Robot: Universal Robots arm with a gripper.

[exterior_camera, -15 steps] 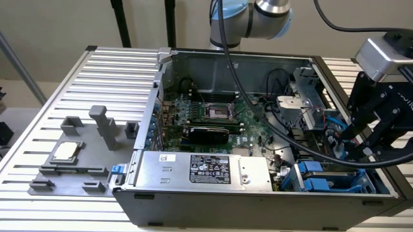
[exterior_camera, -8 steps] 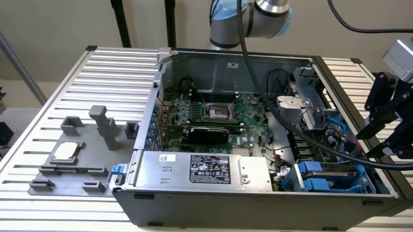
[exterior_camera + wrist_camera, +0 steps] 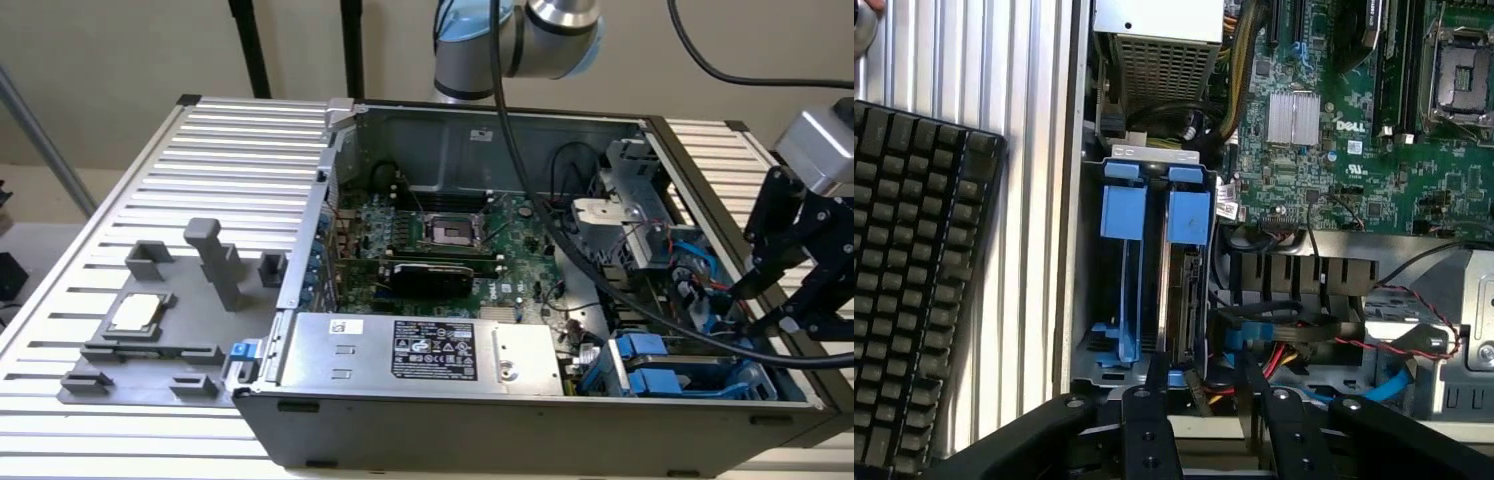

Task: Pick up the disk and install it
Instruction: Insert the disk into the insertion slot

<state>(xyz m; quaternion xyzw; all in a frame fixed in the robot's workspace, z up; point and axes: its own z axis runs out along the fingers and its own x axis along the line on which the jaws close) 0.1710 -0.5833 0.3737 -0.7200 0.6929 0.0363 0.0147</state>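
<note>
Metal in a plastic surround, the disk [image 3: 1187, 225] will, we judge, handle as dense, rigid and sensitive to shock. Its blue carrier frame looks like the safest place to pinch, across the long edges rather than the flat faces. We see it standing on edge in the drive cage [image 3: 1086, 260] at the lower right of the exterior view, beside a second blue carrier [image 3: 1124, 210]. The gripper [image 3: 1204, 385] hangs close to the disk's end, fingers apart, clasping nothing.
</note>
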